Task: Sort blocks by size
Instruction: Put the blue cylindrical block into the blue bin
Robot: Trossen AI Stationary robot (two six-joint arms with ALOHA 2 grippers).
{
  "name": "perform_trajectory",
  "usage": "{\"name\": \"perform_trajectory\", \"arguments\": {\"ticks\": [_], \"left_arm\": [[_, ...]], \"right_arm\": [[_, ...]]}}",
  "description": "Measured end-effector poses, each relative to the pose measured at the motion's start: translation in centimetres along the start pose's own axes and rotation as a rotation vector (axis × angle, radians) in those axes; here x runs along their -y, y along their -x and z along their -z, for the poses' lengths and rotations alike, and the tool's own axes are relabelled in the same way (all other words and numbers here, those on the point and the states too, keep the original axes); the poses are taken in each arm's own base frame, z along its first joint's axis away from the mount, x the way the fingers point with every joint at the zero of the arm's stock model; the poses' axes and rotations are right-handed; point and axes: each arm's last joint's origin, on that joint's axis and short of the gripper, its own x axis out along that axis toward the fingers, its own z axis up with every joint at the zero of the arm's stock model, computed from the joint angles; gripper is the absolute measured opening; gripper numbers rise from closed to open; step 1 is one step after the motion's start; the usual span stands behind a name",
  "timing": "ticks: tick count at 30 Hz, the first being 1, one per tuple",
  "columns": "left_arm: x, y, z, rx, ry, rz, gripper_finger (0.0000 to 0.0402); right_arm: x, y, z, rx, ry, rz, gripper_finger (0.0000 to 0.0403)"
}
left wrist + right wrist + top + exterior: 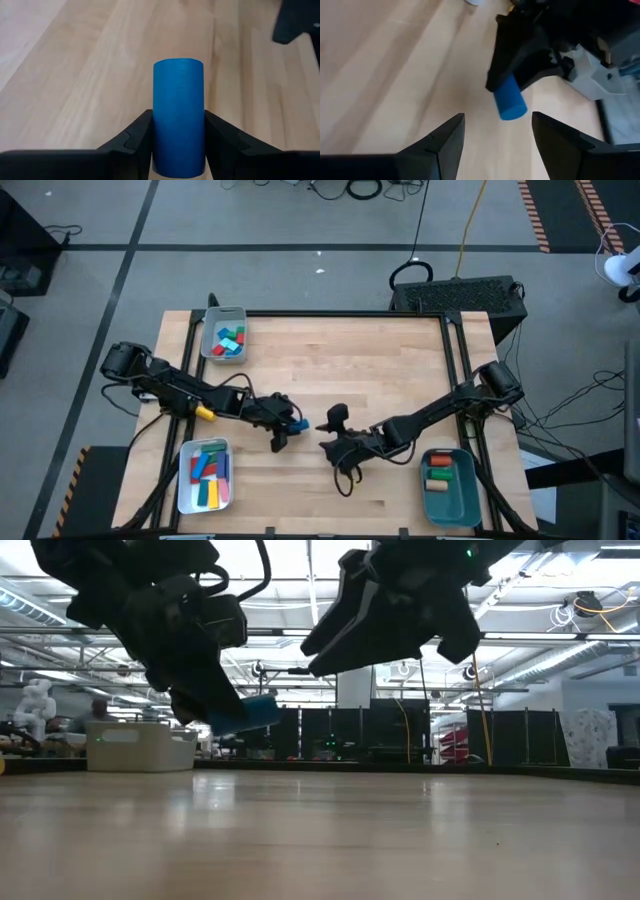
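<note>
My left gripper (288, 426) is near the table's middle, shut on a blue cylinder block (178, 125). The block also shows in the high view (298, 423), the low view (246, 712) and the right wrist view (510, 103). My right gripper (329, 433) is open and empty just to the right of it, and its fingers (451, 131) face the block. More coloured blocks lie in a grey tray (210, 332), a white tray (186, 480) and a teal tray (462, 498). My left gripper pinches the blue cylinder by its curved sides (159, 131) between the two fingers. The cylinder lies along the fingers and its free end (512, 112) sticks out past their tips. The fingers slant down toward the table's right. The block is lifted clear of the table (246, 712).
The grey tray stands at the far left, the white tray at the near left and the teal tray at the near right. Bare wood (350, 370) lies between them. Both arms meet close together near the table's middle.
</note>
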Motion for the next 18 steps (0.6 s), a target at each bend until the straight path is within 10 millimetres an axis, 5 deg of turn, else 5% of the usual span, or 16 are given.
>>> {"name": "perform_trajectory", "arguments": {"ticks": [18], "left_arm": [[0.9, 0.1, -0.6, 0.071, -0.085, 0.073, 0.0139]], "right_arm": [[0.9, 0.0, -1.2, 0.099, 0.076, 0.103, 0.0215]]}}
